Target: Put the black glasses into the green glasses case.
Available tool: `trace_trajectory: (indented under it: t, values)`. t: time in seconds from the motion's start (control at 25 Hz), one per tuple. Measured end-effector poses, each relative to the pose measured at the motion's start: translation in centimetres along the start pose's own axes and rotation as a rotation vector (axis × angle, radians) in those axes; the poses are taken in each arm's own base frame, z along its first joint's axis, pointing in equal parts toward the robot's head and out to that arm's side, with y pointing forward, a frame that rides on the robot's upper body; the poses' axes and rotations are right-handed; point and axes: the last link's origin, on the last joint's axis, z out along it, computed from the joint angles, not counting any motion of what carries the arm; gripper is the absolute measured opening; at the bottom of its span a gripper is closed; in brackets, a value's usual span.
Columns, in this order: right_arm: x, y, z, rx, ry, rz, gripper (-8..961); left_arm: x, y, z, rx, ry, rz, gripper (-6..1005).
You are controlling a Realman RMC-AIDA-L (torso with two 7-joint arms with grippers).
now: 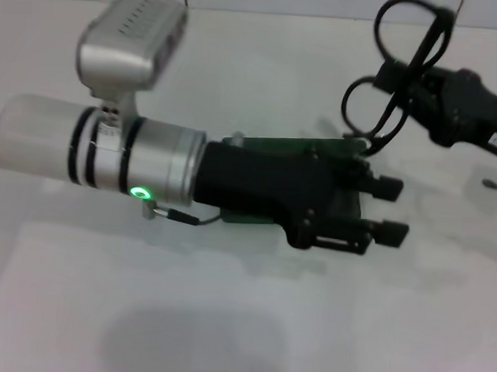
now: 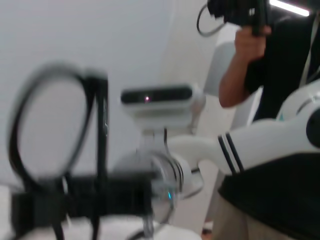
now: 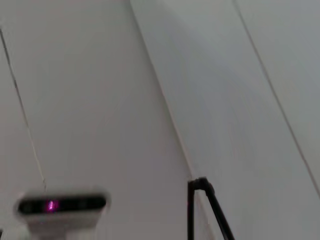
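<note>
The green glasses case (image 1: pixel 305 146) lies on the white table, mostly covered by my left gripper (image 1: pixel 391 210). That gripper hovers well above the case with its two black fingers apart and empty. I cannot tell whether the case is open. My right gripper (image 1: pixel 397 80) comes in from the far right, above and behind the case. It is shut on the black glasses (image 1: pixel 424 47), held up in the air with the rims upright. The glasses show blurred in the left wrist view (image 2: pixel 100 125). One temple arm shows in the right wrist view (image 3: pixel 199 186).
The white table (image 1: pixel 241 319) stretches in front of the case. A person in black stands in the background of the left wrist view (image 2: pixel 280 55). The right arm's wrist camera (image 2: pixel 160 100) faces the left one.
</note>
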Motion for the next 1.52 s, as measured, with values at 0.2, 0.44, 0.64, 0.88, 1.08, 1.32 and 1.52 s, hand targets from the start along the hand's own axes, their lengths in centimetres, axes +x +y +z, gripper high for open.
trace_trajectory:
  t: [0.2,0.44,0.64,0.88,1.08,1.32,1.52]
  values:
    - [1.3,0.2,0.6,-0.026,0.103,0.02,105,0.6,0.0,-1.2,0.008,0.039,0.021,563]
    - [2.5,0.7,1.3,-0.074,0.212,0.027,105,0.9,0.0,-1.2,0.006,0.034,0.041,563]
    - [2.8,0.9,1.4,-0.086,0.236,0.023,105,1.0,-0.1,-1.2,0.011,0.032,0.043,563]
    - [2.9,1.1,1.3,-0.113,0.268,0.007,105,0.9,-0.2,-1.2,0.019,0.03,0.042,563]
    - [2.8,1.0,1.2,-0.116,0.275,-0.001,104,1.0,-0.4,-1.1,0.03,0.027,0.043,562]
    - [2.4,0.5,0.5,-0.092,0.262,-0.011,104,1.0,-0.6,-1.1,0.038,0.026,0.04,562]
    - [1.9,0.3,0.1,-0.086,0.241,-0.013,104,1.0,-0.6,-1.1,0.039,0.025,0.043,562]
